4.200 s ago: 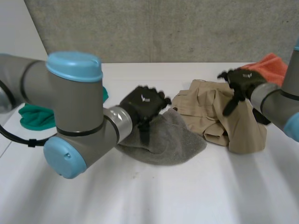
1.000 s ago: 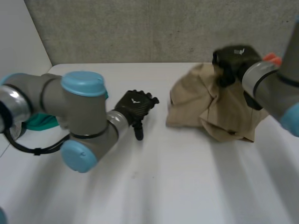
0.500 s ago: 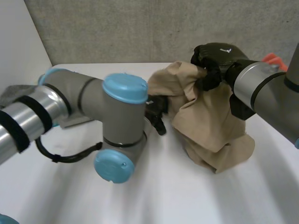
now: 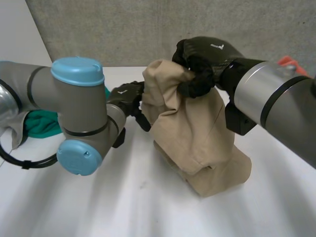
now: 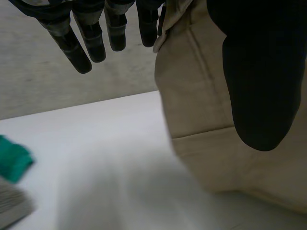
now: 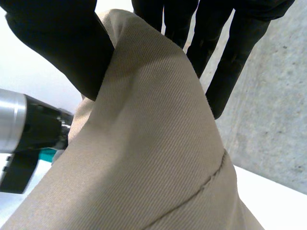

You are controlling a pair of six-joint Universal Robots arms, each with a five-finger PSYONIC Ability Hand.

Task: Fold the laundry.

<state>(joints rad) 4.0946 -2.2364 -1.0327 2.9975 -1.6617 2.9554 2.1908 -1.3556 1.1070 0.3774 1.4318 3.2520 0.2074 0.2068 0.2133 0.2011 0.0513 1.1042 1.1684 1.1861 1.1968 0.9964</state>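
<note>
The right hand [image 4: 206, 57] is clenched round the top of the tan cloth [image 4: 197, 133] and holds it up. The cloth's bottom end hangs free above the white table [image 4: 123, 207]. The left hand [image 4: 127, 97] is loose, its straight fingers [image 5: 81, 52] right beside the cloth's edge. A green cloth [image 4: 37, 123] lies nearby.

The left arm [image 4: 74, 113] hides most of the green cloth [image 4: 39, 123], and the right arm [image 4: 276, 98] shows just a sliver of the orange cloth [image 4: 289, 61]. The tan garment [image 4: 192, 133] hangs bunched — its kind is unclear — and the left robot hand [image 4: 126, 96] does not grip its edge.
</note>
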